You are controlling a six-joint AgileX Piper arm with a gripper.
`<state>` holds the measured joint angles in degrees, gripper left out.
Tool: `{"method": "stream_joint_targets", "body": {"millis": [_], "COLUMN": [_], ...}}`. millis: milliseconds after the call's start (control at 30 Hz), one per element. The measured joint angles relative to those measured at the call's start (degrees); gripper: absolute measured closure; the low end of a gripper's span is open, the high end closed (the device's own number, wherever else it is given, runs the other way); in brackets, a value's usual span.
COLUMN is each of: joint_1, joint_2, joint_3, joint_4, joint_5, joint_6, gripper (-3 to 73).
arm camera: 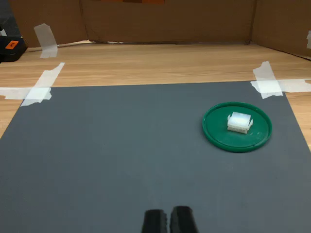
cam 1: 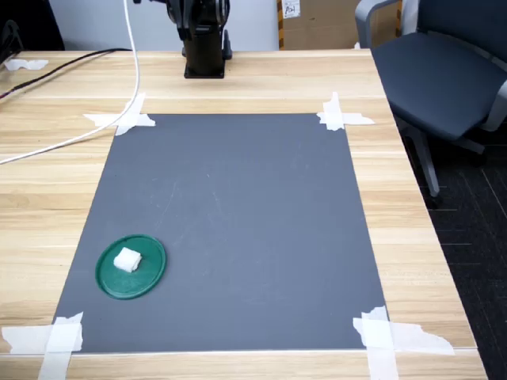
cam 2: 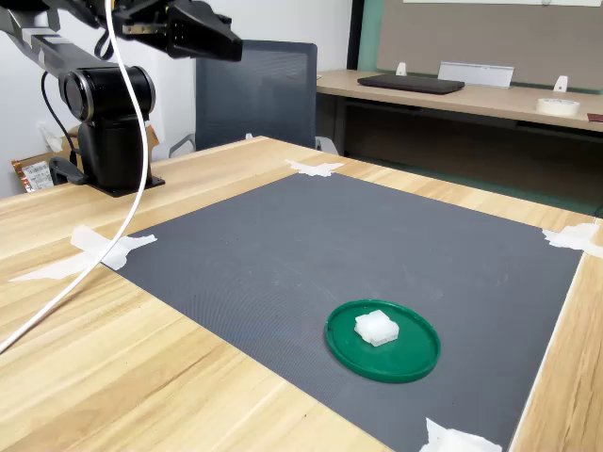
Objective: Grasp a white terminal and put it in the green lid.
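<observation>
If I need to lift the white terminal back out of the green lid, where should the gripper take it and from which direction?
Probably from straight above, closing the fingers on two opposite side faces of the white terminal. It is a small blocky piece lying flat inside the green lid, whose raised rim would likely block a low sideways approach. The gripper is well back from it, empty.

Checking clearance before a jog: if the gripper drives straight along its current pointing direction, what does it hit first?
Probably the dark grey mat. In the wrist view the gripper, fingertips close together, aims over bare mat. The round green plastic lid holding the small white blocky terminal sits off to one side. Depth is unclear.
</observation>
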<state>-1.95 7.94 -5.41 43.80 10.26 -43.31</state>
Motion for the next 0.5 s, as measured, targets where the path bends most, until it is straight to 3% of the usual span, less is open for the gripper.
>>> {"method": "stream_joint_targets", "body": {"millis": [500], "joint_1": [0.02], "joint_2": [-8.41], "joint_3": [5.56], "joint_4": [0.05], "joint_5": [-0.06], "joint_6": [-0.05], "gripper": [72.3]}}
